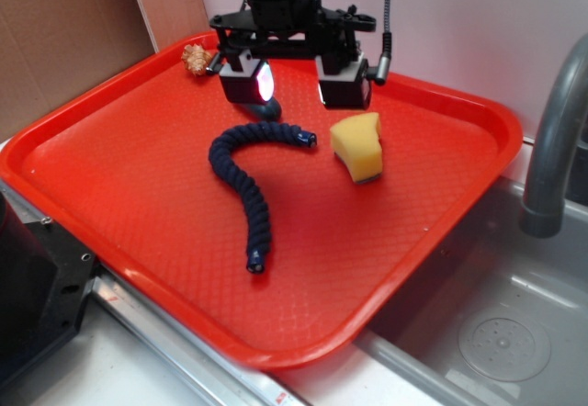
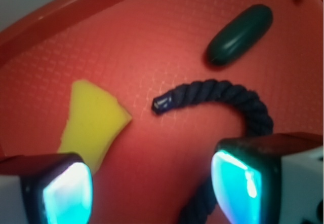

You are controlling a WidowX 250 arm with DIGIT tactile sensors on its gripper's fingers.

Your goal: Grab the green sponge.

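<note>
Exterior view: open claw hovers empty, blue rope lying just beside green sponge on red tray.

I see the sponge on the tray toward its far right edge, the rope mid-tray beside it, the lump behind the rope.

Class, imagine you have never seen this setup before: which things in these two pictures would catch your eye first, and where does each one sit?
The bright red tray fills most of the scene, beside a steel sink. On it, a dark blue rope curls through the middle, with the green sponge, mostly yellow, just off one end. Above the tray's far side hangs the black gripper, jaws apart, its pads glowing; the wrist view adds a dark green oval lump beyond the rope.
</note>
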